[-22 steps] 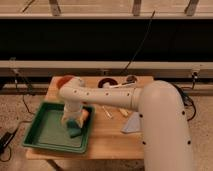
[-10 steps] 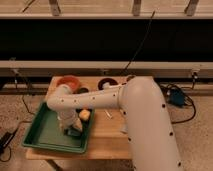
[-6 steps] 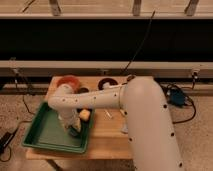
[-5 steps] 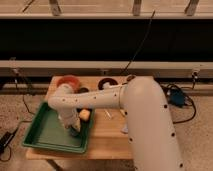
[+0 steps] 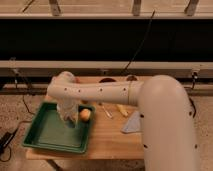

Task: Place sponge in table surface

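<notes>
My gripper (image 5: 69, 116) reaches down from the white arm (image 5: 100, 92) into the green tray (image 5: 47, 134), close to the tray's right wall. The teal sponge does not show on its own; the gripper and wrist cover the spot at the tip. The light wooden table surface (image 5: 111, 137) is bare in front of the tray.
A round orange-yellow ball (image 5: 85, 114) lies at the tray's right rim, just beside the gripper. A yellow item (image 5: 121, 110), a thin utensil (image 5: 106, 111) and a pale grey cloth (image 5: 132, 123) lie on the wood. A dark bowl (image 5: 105, 80) stands at the back edge.
The gripper has risen above the spot in the tray where the sponge showed earlier. Over the last second it has moved up.
</notes>
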You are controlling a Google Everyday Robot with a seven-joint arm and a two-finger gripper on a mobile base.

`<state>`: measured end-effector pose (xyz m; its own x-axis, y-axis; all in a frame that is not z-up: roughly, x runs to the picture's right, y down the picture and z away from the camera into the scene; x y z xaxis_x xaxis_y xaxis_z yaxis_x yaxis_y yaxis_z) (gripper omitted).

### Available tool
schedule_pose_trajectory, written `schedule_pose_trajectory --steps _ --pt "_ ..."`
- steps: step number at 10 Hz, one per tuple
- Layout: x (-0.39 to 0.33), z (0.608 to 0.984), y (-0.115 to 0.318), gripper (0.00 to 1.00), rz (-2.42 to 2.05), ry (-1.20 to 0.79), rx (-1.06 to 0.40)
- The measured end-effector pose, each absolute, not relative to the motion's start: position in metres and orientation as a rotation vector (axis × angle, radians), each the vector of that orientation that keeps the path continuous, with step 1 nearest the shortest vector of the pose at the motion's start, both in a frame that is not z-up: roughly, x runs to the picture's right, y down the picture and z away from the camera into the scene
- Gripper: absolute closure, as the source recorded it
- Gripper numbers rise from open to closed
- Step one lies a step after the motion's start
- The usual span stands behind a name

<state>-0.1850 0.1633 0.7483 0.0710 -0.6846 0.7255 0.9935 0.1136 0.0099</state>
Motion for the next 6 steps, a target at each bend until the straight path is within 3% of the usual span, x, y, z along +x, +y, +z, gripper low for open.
schedule_pose_trajectory --steps 3,6 --pt "-0.174 0.721 0.135 1.00 -1.318 -0.667 -0.540" --pt "-0.129 0.725 0.131 1.00 -1.213 -0.627 -0.564"
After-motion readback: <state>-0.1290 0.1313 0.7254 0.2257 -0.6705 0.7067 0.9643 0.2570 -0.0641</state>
